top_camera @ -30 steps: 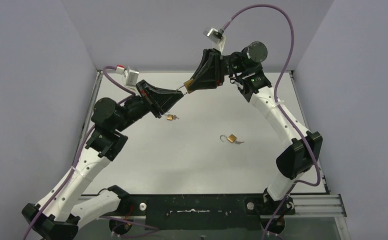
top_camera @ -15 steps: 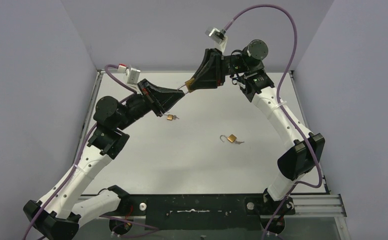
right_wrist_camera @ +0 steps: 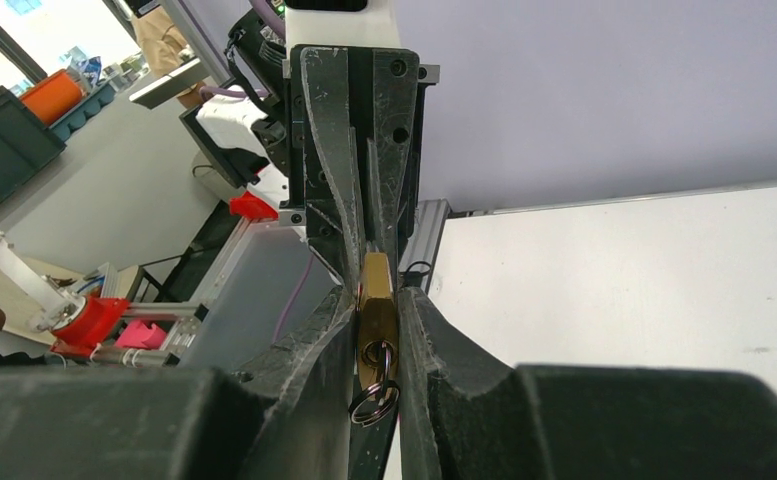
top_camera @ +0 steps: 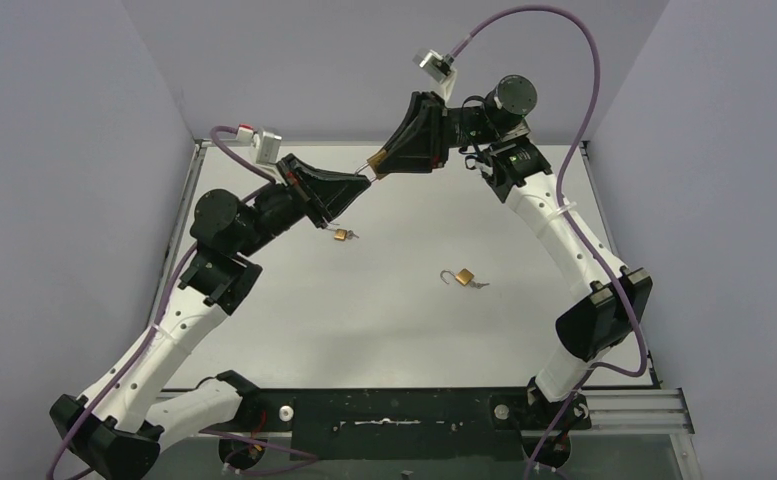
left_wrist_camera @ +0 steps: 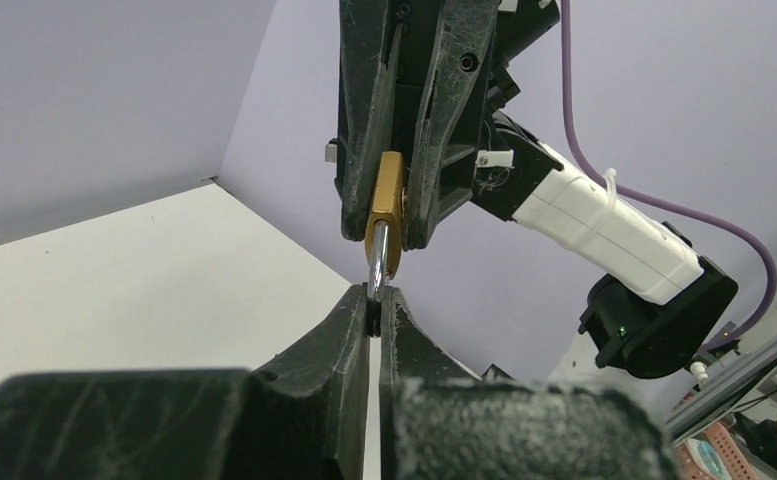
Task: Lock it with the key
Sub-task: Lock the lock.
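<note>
A brass padlock [top_camera: 376, 162] is held in the air between both grippers, above the back of the table. My right gripper [right_wrist_camera: 375, 292] is shut on its brass body [right_wrist_camera: 373, 318]. A key sits in the keyhole, its ring [right_wrist_camera: 374, 400] hanging below. My left gripper [left_wrist_camera: 375, 298] is shut on the steel shackle [left_wrist_camera: 376, 262], with the brass body [left_wrist_camera: 388, 195] beyond it between the right fingers [left_wrist_camera: 442, 120]. In the top view the two grippers meet tip to tip, left [top_camera: 360, 181] and right [top_camera: 380, 165].
Two more brass padlocks lie on the white table: a small one [top_camera: 341, 235] under the left gripper, and one with an open shackle and key [top_camera: 463, 277] mid-table. Purple cables loop off both wrists. Grey walls [top_camera: 84, 150] close in the sides and back.
Both arms have shifted slightly back together, still joined at the padlock. The padlocks on the table have not moved.
</note>
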{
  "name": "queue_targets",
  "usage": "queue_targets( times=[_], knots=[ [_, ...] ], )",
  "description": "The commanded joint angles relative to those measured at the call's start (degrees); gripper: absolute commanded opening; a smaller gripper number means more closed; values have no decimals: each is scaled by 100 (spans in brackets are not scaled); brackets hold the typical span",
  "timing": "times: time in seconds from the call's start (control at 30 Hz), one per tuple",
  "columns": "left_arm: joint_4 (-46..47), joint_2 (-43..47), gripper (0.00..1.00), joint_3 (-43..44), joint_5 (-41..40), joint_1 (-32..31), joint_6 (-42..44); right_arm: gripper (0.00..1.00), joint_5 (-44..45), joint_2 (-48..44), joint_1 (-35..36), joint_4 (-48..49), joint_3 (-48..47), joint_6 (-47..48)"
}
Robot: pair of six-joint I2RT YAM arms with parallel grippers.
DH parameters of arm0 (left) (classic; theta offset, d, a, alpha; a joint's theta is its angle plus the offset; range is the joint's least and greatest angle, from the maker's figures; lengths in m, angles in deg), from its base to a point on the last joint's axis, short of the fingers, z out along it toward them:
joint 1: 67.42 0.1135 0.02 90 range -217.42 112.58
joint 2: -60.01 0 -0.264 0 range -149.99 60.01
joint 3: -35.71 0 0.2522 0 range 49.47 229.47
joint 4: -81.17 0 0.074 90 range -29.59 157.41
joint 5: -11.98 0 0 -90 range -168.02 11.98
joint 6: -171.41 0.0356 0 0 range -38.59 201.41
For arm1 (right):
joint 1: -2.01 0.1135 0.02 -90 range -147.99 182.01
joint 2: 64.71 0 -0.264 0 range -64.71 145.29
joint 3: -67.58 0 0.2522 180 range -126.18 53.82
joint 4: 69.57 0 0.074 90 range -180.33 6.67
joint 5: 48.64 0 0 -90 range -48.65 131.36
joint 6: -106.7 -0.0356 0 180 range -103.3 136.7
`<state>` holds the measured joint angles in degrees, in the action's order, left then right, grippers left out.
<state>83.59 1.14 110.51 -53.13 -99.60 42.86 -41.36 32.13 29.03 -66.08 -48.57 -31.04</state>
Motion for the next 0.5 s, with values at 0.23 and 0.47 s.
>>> queue_targets(
  times=[0.23, 0.47],
  knots=[
    [585, -388, 0, 568, 345, -262, -162, 0, 989, -7, 741, 85, -137, 279],
    [785, -257, 52, 573, 654, -163, -302, 0, 920, -91, 540, 235, -166, 102]
  ],
)
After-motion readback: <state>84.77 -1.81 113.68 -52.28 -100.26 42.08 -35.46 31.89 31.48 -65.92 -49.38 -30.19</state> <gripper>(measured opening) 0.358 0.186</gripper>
